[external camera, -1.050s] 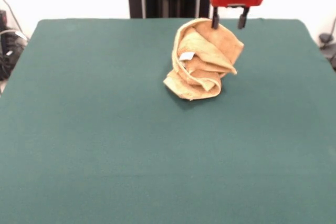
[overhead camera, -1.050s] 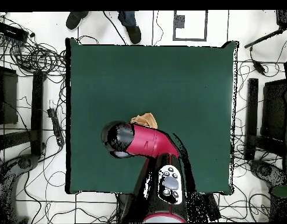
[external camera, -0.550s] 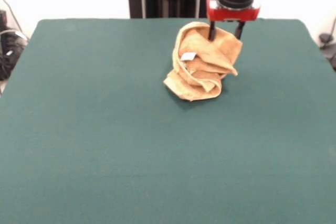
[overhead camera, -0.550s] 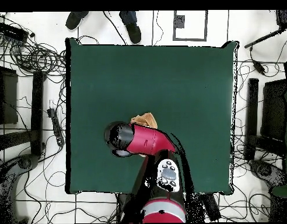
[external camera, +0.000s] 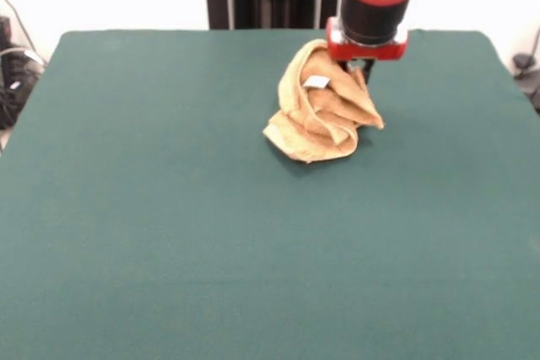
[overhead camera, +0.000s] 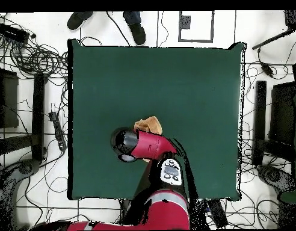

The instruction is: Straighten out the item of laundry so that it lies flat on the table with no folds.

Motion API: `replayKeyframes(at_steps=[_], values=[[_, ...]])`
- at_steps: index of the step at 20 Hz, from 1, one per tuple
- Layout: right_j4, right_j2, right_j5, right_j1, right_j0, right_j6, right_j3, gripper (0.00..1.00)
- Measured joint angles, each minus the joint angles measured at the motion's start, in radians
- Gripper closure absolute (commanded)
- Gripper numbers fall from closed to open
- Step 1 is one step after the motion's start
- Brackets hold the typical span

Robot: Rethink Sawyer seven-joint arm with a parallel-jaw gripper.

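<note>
1. Orange-tan terry cloth, the small hand towel [external camera: 321, 115], sits bunched in a folded heap on the far half of the large table with the dark green felt-like top [external camera: 169, 233], a little right of centre in the front view.
2. Its small white tag [external camera: 316, 83] shows high on the heap, and several layers overlap below it, so the cloth is nowhere near flat.
3. Red and black, the robot's gripper [external camera: 361, 67] is down at the upper right of the heap, its red collar just above the cloth.
4. The tips are buried in the folds, so I cannot tell whether they are spread or pinching terry.
5. In the overhead view the arm [overhead camera: 151, 144] covers most of the towel, leaving a folded part of it showing on one side and a small bit on the other.
6. The step in hand, as I judge it, is taking hold of an upper fold so that the heap can be opened out.
7. To do it well, the grasp should catch a single outer layer near an edge or corner, not a thick wad.
8. A pull should then run low and outward, letting the rest drag on the felt and unroll.
9. Lifting straight up would probably carry the whole bundle along, folds intact.
</note>
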Motion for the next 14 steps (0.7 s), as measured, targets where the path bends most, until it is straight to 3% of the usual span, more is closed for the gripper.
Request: replayKeyframes(at_steps=[9, 14], values=[[0.002, -0.01, -0.011, 0.009, 0.023, 0.0, 0.0, 1.0], [0.042, -0.038, -0.025, -0.043, 0.065, 0.028, 0.045, 1.0]])
